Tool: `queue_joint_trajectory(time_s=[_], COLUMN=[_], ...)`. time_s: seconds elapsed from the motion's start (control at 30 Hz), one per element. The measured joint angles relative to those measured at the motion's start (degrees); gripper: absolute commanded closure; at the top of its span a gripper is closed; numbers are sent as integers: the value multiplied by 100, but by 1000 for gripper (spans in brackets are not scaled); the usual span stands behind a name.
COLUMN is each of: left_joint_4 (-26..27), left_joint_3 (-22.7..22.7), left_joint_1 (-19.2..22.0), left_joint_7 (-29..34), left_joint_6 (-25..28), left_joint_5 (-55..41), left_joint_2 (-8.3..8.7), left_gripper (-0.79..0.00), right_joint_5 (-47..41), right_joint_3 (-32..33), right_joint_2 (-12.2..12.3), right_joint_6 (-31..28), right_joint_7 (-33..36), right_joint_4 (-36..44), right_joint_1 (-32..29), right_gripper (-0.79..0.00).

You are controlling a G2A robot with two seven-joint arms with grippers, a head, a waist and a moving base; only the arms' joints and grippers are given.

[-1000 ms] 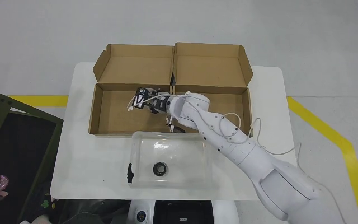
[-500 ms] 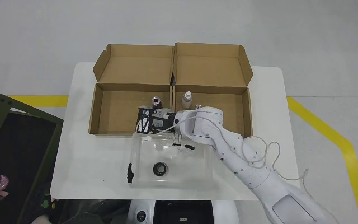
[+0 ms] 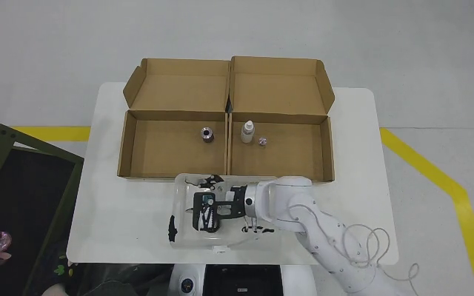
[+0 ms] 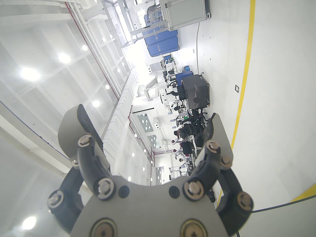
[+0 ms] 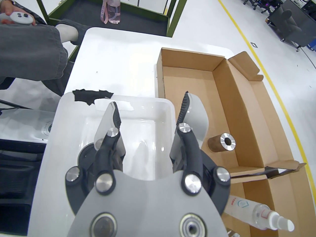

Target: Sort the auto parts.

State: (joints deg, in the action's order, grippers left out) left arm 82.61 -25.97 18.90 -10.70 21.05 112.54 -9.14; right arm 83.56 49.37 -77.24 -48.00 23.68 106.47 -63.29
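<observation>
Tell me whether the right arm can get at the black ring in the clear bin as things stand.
Probably yes: the right gripper hangs open over the clear bin, the black ring lies just by one finger, with nothing between them.

Nothing legible (all too small)

Pink water bottle (image 5: 110, 2) upright on green cart (image 5: 143, 24) shelf; yellow floor line (image 3: 52, 133) either side of white table (image 3: 355, 111).

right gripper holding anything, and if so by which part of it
Nothing. The right gripper hangs open over the clear bin with nothing between its jaws. The left gripper is open and empty too.
</observation>
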Motion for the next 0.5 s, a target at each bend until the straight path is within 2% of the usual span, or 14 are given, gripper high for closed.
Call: queue_joint_trajectory(time_s=[0.5], left_joint_4=[0], left_joint_3=[0], left_joint_1=[0], left_joint_7=[0], left_joint_6=[0], left_joint_5=[0], left_joint_2=[0], left_gripper=[-785], right_joint_5=[570], right_joint_3=[60], right_joint_2=[226], right_joint_6=[-313], right_joint_7=[-195], right_joint_4=[143], right_joint_1=[-638], right_gripper=[-477])
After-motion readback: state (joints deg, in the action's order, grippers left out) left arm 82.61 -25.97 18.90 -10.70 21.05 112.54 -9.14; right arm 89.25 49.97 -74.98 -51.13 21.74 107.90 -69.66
